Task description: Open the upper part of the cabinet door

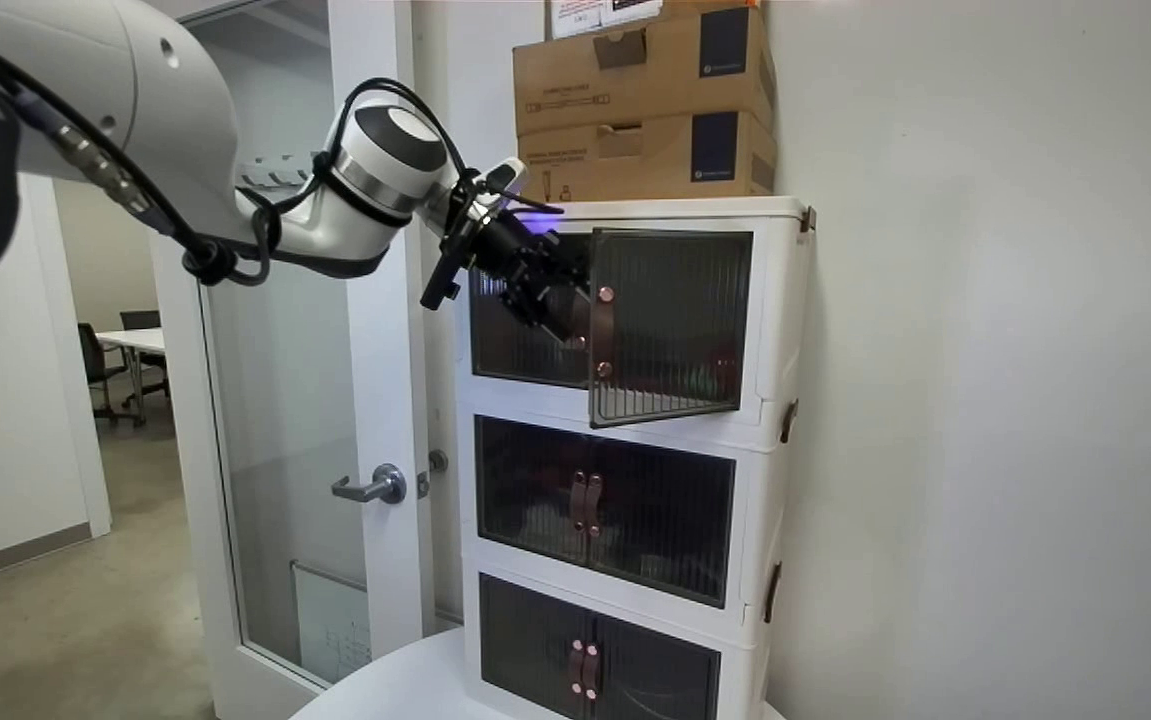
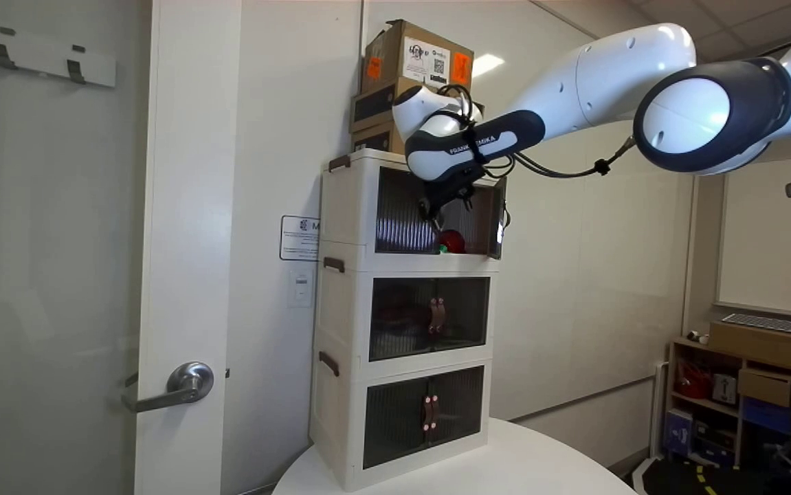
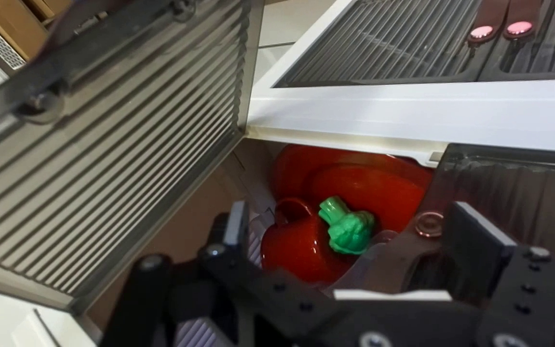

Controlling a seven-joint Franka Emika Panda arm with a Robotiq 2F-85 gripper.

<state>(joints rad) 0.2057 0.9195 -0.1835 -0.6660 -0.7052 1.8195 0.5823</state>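
Upper door (image 1: 677,322) open, pincer (image 3: 354,226) spread wide

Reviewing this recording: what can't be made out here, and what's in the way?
Whether the gripper touches the closed upper door: wrist view shows overlap only.
Open upper door, wrist view: cut off by left and top edges.
Red dish, wrist view: partly behind the red cup.
Space behind middle panels and bottom panels, both exterior views: obscured by dark tint.
Wall sign, in an exterior view: print too small; right end behind the cabinet.
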